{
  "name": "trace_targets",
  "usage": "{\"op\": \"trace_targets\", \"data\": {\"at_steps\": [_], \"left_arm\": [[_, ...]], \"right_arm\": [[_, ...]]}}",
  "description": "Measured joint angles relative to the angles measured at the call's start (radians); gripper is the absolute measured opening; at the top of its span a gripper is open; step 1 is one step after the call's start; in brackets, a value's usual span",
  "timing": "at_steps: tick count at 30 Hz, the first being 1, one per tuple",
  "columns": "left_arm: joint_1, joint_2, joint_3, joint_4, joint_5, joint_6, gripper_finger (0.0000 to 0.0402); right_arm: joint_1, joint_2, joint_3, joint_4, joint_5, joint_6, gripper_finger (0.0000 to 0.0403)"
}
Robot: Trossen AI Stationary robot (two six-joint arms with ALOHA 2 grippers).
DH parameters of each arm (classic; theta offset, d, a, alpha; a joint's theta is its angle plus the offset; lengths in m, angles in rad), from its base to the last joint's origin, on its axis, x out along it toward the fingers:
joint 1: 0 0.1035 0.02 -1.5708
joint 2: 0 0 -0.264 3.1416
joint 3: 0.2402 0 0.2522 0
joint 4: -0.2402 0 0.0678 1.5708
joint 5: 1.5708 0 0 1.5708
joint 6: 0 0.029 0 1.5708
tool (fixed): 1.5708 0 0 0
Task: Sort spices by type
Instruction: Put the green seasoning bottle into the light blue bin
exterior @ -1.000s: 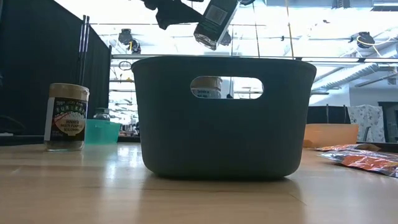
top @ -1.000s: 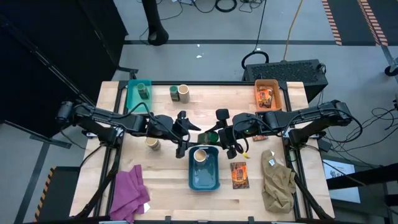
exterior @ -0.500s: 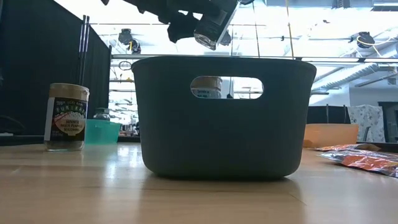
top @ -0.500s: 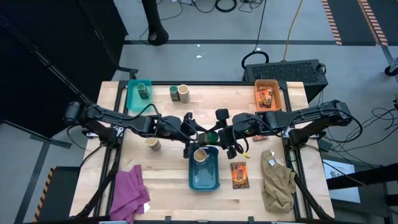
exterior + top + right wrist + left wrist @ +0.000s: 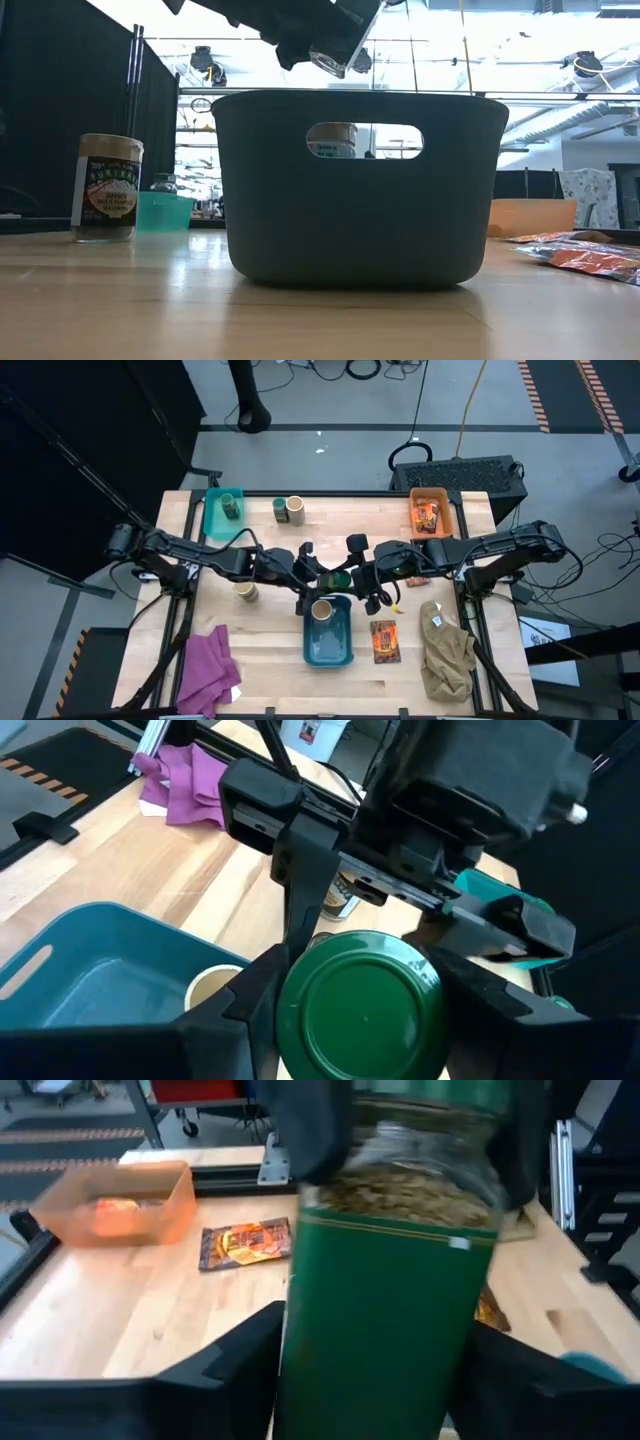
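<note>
1. Green jar (image 5: 362, 1014): I have it in the air above the far edge of the blue bin (image 5: 330, 645), mid-table. In the low view it hangs tilted just over the bin's rim (image 5: 335, 50).
2. Right gripper (image 5: 352, 577): fingers clamped on the green jar at either side of its lid, as my right wrist view shows.
3. Left gripper (image 5: 308, 575): directly opposite, just beside the jar. Its fingers stand apart on both sides of the jar body in the left wrist view (image 5: 385, 1280); I cannot tell whether they touch the glass.
4. Cream-top jar (image 5: 322, 610): upright inside the blue bin, at its far end.
5. Second cream-top jar (image 5: 245, 591): on the table, left of the bin, alone.
6. Teal bin (image 5: 214, 518): far-left corner, one green jar (image 5: 230, 506) inside.
7. Pair of jars at the far edge, touching or nearly so: one green (image 5: 280, 510), one cream-topped (image 5: 295, 509).
8. Orange bin (image 5: 444, 513): far-right corner, an orange packet (image 5: 428, 515) inside.
9. Loose packet (image 5: 384, 641): flat on the table, just right of the blue bin.
10. Purple cloth (image 5: 209, 671): near-left corner.
11. Khaki cloth (image 5: 447, 650): near-right edge.
</note>
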Motion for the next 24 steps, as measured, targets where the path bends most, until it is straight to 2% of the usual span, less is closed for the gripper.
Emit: {"op": "trace_targets", "data": {"at_steps": [1, 6, 11, 17, 24], "left_arm": [[-0.002, 0.000, 0.000, 0.000, -0.004, 0.007, 0.0204], [-0.007, 0.000, 0.000, 0.002, -0.015, 0.006, 0.0204], [-0.024, 0.000, 0.000, 0.036, -0.074, 0.042, 0.0204], [-0.041, 0.000, 0.000, 0.078, -0.084, 0.079, 0.0204], [-0.039, -0.001, 0.000, 0.065, -0.148, 0.093, 0.0204]], "right_arm": [[0.000, 0.000, 0.000, -0.001, -0.003, 0.004, 0.0179], [0.000, 0.000, 0.000, 0.007, -0.001, 0.026, 0.0190], [0.000, 0.000, 0.001, 0.038, 0.007, 0.098, 0.0226], [0.001, -0.002, 0.001, 0.033, 0.007, 0.119, 0.0268], [0.001, -0.085, 0.000, 0.014, 0.066, 0.146, 0.0285]]}}
